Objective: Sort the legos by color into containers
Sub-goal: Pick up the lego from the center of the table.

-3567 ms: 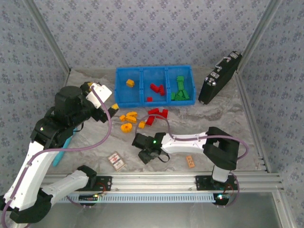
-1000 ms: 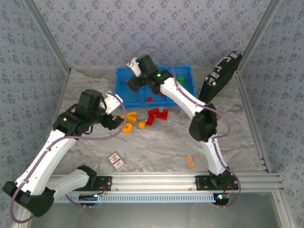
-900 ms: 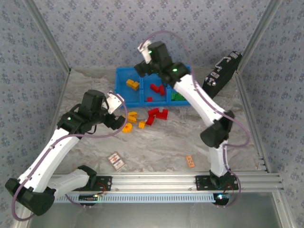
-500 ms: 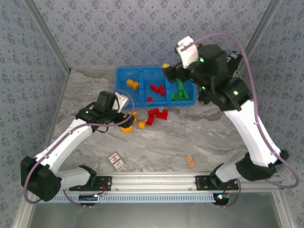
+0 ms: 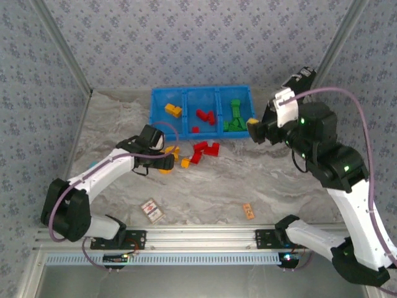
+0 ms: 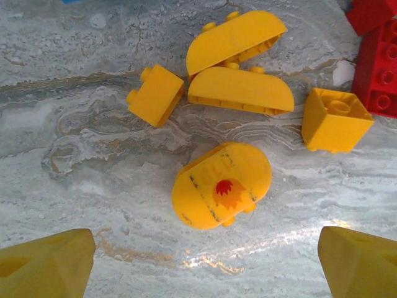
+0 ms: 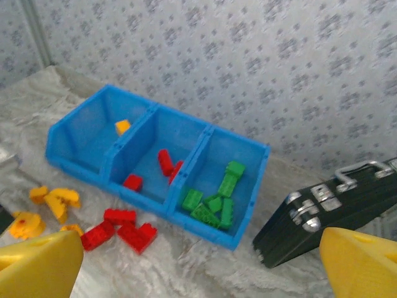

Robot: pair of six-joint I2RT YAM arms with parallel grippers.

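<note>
The left gripper (image 6: 198, 273) hangs low over the table (image 6: 93, 161), its yellow fingers (image 6: 46, 264) spread wide with nothing between them, so it is open and empty. Just ahead of it, centred between the two fingers, a round yellow brick (image 6: 222, 194) with a red mark lies flat. Beyond that sit two curved yellow bricks (image 6: 240, 90) touching each other, a small yellow block (image 6: 155, 94) to their left, and a yellow cube (image 6: 335, 119) to their right. The red bricks (image 6: 375, 56) crowd the far right corner.

The round brick looks like the next one to take. It is likely light, hard and smooth, so it won't give under the fingers; it may skid or turn on the marble if pinched off-centre. A grip straight across its widest part, fingers low against the rim, seems safest.

The right gripper (image 7: 198, 267) is raised well clear of the table, open and holding nothing. Below it is the blue bin (image 7: 74, 162), whose three compartments hold yellow bricks (image 7: 122, 126), red bricks (image 7: 165, 162) and green bricks (image 7: 216, 200) in turn. A black case (image 7: 322, 214) leans just beside the bin. A patterned card (image 5: 151, 211) and an orange tag (image 5: 249, 211) lie near the front edge, well apart from the loose bricks.
</note>
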